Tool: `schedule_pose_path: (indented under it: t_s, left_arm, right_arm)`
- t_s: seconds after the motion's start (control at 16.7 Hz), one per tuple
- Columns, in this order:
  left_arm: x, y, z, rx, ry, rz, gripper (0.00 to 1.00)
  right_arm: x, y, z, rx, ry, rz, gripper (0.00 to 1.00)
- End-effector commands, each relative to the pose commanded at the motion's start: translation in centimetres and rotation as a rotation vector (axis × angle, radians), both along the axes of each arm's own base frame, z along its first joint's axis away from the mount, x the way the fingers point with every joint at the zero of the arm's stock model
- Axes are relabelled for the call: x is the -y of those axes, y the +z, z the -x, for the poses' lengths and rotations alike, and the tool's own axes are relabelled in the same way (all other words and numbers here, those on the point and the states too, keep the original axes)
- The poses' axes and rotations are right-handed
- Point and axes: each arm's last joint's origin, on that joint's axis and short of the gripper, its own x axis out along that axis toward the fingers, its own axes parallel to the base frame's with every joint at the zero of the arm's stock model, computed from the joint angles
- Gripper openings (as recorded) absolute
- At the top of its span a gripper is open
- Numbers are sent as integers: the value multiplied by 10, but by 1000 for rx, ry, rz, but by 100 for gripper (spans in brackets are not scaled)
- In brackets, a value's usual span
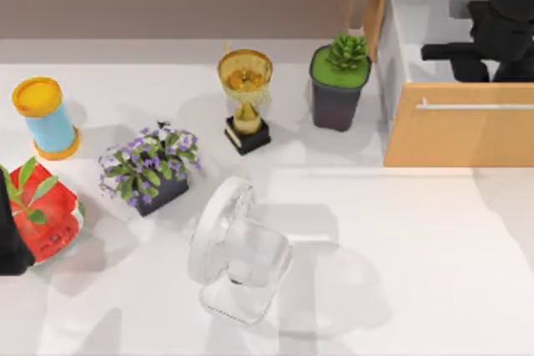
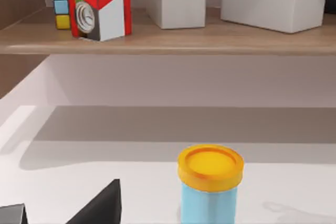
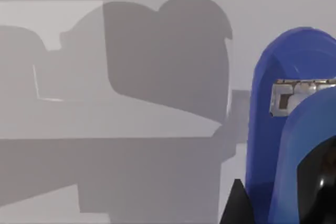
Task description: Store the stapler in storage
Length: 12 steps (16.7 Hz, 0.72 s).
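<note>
Up at the table's back right, the right gripper [image 1: 467, 52] is reaching into the open drawer [image 1: 455, 135], over its white inside. Seen from the right wrist, the blue stapler [image 3: 291, 129] is sitting between the fingers [image 3: 236, 205], gripped. The left arm [image 1: 10, 239] is idling at the table's left edge.

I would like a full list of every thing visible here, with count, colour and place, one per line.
stapler: 1, blue, held over the drawer's inside
drawer: 1, light wood, open, top right
trophy: 1, gold, centre
succulent pot: 1, dark, left of drawer
flower pot: 1, purple blooms, left centre
can: 1, blue with yellow lid, left
fan: 1, white, front centre
red pot: 1, left edge
puzzle cube: 1, shelf
clock: 1, red, black and white, shelf
white boxes: 2, shelf
right gripper: above the drawer
left gripper: near the can
</note>
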Motion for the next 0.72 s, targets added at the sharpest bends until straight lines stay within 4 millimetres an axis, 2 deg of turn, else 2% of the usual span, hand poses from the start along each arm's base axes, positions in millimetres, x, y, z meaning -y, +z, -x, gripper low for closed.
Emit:
schedule_pose_path:
  t_s: [0.54, 0.72]
  left_arm:
    - [0, 0, 0, 0, 0, 0, 100]
    - [0, 0, 0, 0, 0, 0, 100]
  right_arm:
    - [-3, -10, 0, 0, 6, 3, 0]
    - [-3, -10, 0, 0, 6, 3, 23]
